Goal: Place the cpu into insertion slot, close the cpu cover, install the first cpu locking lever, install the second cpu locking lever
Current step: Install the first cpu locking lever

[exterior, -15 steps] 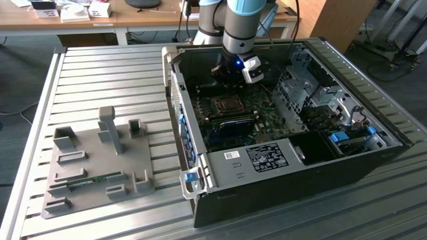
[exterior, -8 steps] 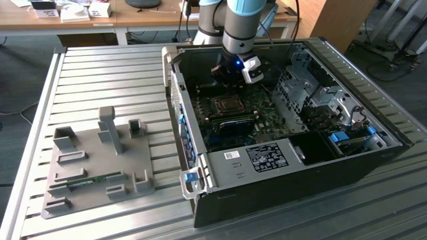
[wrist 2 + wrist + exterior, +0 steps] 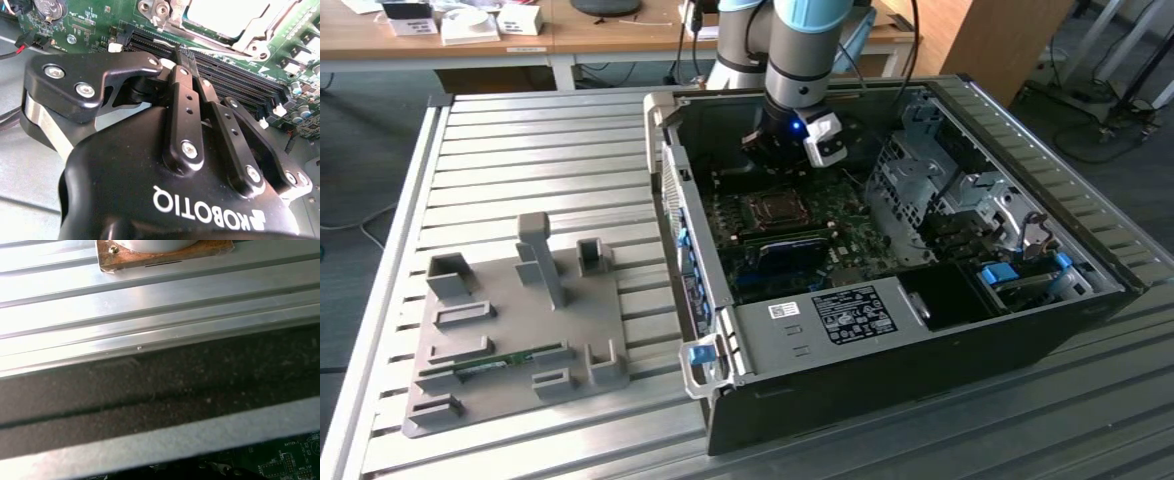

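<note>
My gripper (image 3: 778, 160) hangs inside the open computer case, just behind the insertion slot (image 3: 774, 210), a long black memory slot on the green board. In the second wrist view its black fingers (image 3: 186, 107) run together to closed tips (image 3: 183, 54) with nothing showing between them, above the long black memory slots (image 3: 235, 75). Past those slots a pale square face, the cpu (image 3: 225, 12), lies inside a silver metal frame, the cpu cover (image 3: 257, 44). I cannot tell whether the cover is pressed fully flat, nor how the locking levers stand.
The case walls (image 3: 670, 200) and a metal drive cage (image 3: 947, 190) hem in the board. On the exterior view's left a grey fixture plate (image 3: 507, 330) holds a green memory stick (image 3: 494, 362). The first wrist view shows the slatted aluminium table (image 3: 150, 295) and the case's dark edge (image 3: 165, 390).
</note>
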